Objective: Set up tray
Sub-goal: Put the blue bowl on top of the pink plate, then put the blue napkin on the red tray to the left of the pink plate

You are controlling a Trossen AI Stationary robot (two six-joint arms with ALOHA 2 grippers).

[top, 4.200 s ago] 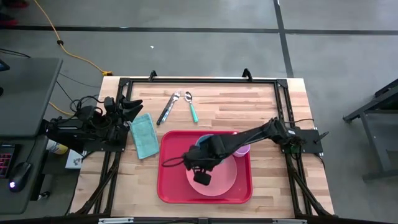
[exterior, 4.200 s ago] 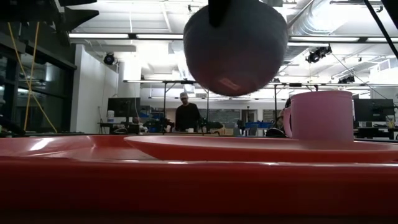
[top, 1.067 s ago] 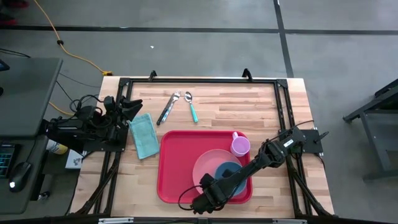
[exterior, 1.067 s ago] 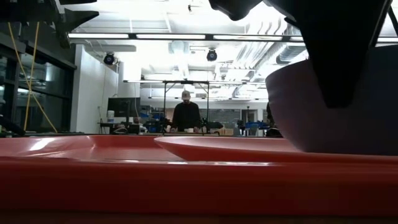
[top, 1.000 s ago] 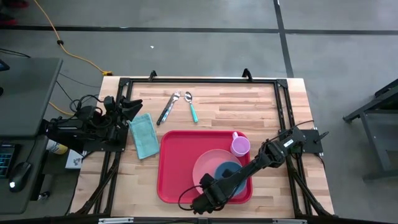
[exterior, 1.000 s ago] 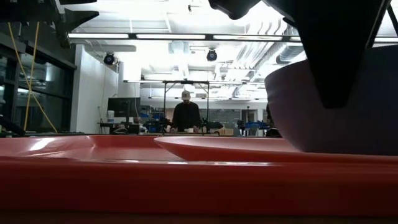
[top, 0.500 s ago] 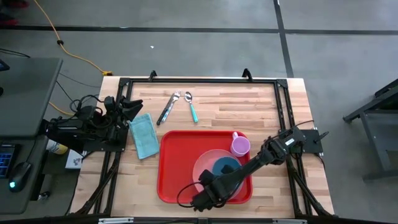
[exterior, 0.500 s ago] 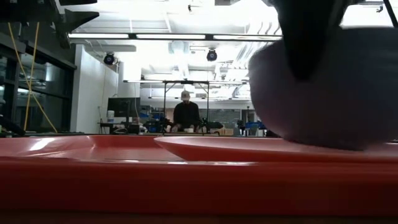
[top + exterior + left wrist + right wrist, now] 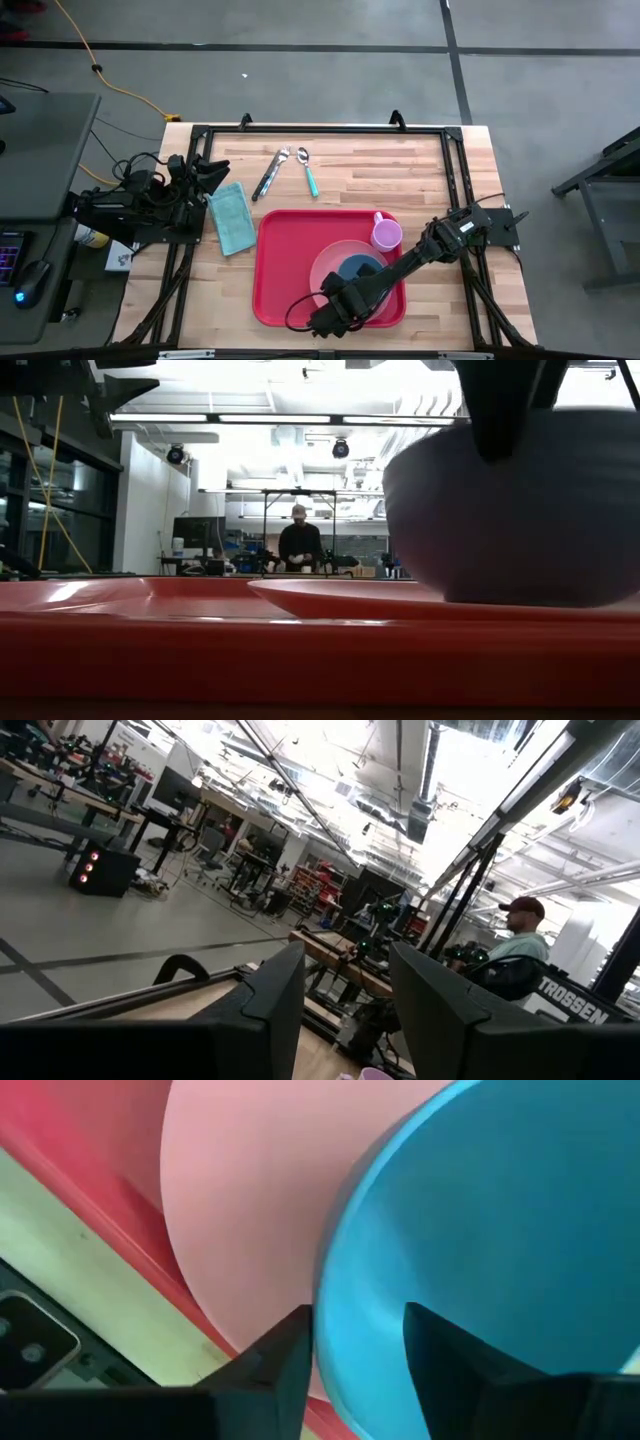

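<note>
The red tray (image 9: 275, 270) lies at the table's near middle and carries a round pink plate (image 9: 322, 262) with a blue bowl (image 9: 358, 268) standing on it. A pink cup (image 9: 386, 235) sits in the tray's far right corner. My right gripper (image 9: 357, 1350) points down over the bowl's near edge and is open. One finger is outside the bowl wall and one is inside. My left gripper (image 9: 345, 1010) waits open at the table's left edge, pointing out over the table. My right gripper stands astride the bowl's near rim (image 9: 328, 1315) from above, the outer finger (image 9: 275, 1365) close beside the wall and the inner finger (image 9: 450, 1360) over the bowl's hollow. Whether either finger touches the bowl, I cannot tell. The bowl rests on the plate.
A teal cloth (image 9: 232, 218) lies left of the tray. A knife and fork (image 9: 272, 172) and a teal-handled spoon (image 9: 308, 172) lie beyond it toward the far edge. A person (image 9: 300, 545) stands in the room far behind the table.
The bowl has been lowered from where my right gripper held it up above the plate, and now sits level on the plate. My right gripper went with it and has come down over the bowl's rim.
</note>
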